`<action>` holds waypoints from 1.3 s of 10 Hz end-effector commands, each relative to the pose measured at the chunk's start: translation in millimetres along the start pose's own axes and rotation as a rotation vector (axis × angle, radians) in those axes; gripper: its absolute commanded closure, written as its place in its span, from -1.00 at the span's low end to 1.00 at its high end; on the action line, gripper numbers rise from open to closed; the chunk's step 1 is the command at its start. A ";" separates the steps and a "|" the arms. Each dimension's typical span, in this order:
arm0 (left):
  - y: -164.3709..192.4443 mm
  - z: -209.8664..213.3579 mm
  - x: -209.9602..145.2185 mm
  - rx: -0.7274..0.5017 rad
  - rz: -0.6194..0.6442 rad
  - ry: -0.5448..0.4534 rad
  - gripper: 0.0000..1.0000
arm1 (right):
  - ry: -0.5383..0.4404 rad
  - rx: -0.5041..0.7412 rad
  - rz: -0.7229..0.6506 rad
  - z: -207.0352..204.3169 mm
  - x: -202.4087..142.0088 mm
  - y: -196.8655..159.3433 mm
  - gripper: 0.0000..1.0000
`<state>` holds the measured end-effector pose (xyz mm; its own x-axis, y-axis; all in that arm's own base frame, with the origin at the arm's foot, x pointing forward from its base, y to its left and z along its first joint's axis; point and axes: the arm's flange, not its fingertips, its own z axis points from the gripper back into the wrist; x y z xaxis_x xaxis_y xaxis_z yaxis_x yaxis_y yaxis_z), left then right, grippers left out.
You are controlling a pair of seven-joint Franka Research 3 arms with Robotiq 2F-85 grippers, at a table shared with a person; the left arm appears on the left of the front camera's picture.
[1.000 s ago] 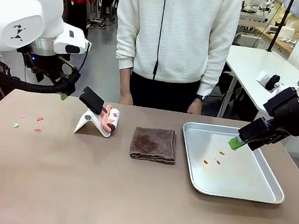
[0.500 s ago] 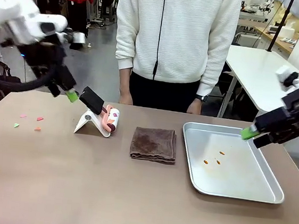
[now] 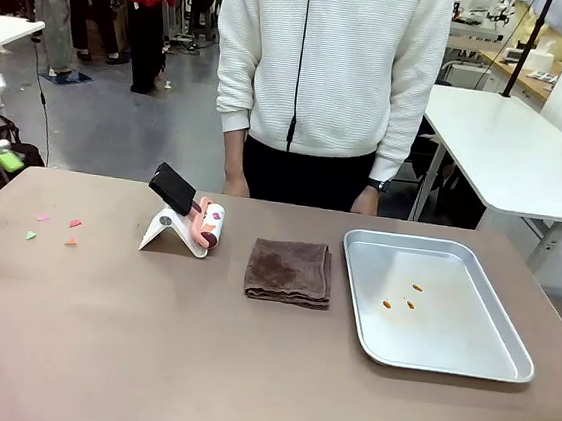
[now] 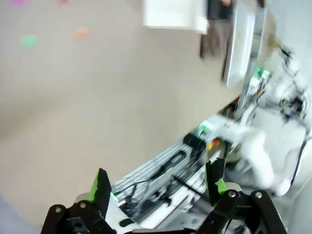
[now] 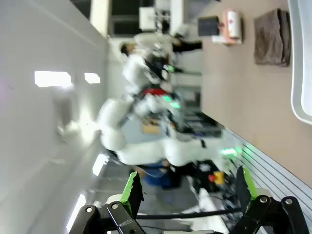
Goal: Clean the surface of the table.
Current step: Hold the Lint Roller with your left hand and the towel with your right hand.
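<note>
Taupe counter point(image 3: 244, 368) under the cloth point(image 3: 290, 270) is not yet cleaned: scraps point(image 3: 55, 227) lie far left of the cloth, roller point(image 3: 204, 225) just left. Your left end effector point(image 4: 158, 187) and right end effector point(image 5: 187, 187) gape empty, well away from the cloth. Next, probably, you reach for the roller.

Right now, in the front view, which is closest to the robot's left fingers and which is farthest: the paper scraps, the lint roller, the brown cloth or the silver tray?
Starting from the left fingers at the far left:
1. Paper scraps, left end.
2. Lint roller, left of middle.
3. Brown cloth, middle.
4. Silver tray, right side.
</note>
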<state>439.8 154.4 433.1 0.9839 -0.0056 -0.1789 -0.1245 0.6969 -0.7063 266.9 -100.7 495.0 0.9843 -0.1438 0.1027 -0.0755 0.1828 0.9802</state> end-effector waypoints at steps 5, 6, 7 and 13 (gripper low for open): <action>53.7 26.3 -14.6 -0.107 0.305 -0.096 -1.00 | -0.124 0.039 -0.068 48.2 -9.3 -16.8 -1.00; 53.7 26.3 -14.6 -0.107 0.305 -0.096 -1.00 | -0.124 0.039 -0.068 48.2 -9.3 -16.8 -1.00; 53.7 26.3 -14.6 -0.107 0.305 -0.096 -1.00 | -0.124 0.039 -0.068 48.2 -9.3 -16.8 -1.00; -23.8 14.6 6.7 -0.094 0.148 -0.049 -1.00 | -0.048 -0.127 -0.001 -15.1 7.8 18.2 -1.00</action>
<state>439.6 173.8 435.0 0.9345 0.1981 -0.2958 -0.3540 0.6038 -0.7142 263.2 -119.3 495.9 0.9733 -0.2224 0.0567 -0.0018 0.2398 0.9708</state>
